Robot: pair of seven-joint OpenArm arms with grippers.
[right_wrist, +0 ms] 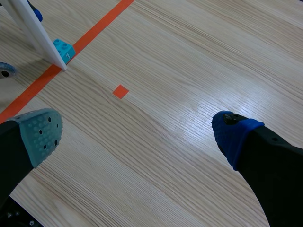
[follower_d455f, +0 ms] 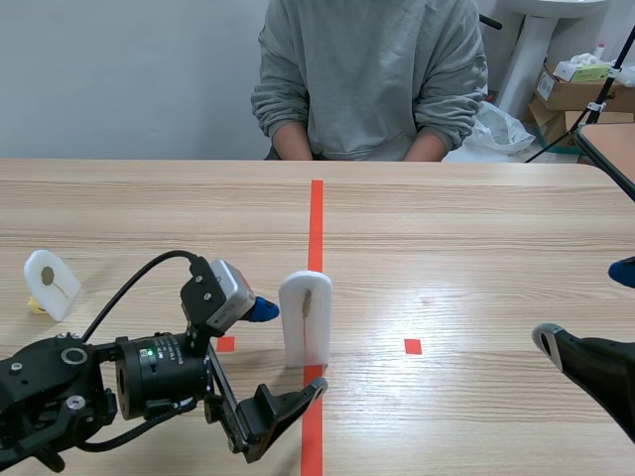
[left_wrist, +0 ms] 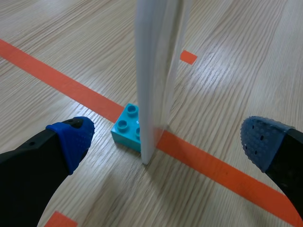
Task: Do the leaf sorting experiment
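Your left tool (left_wrist: 168,136) stands open, the white leaf card (left_wrist: 154,71) just ahead between its fingers (left_wrist: 71,137), upright, a teal brick (left_wrist: 127,125) at its foot. Your right tool (right_wrist: 137,135), open too, sits well apart.

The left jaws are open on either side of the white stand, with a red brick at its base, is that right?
Not red: the left wrist view shows a turquoise brick at the base of the white stand. The left jaws are open on either side of it.
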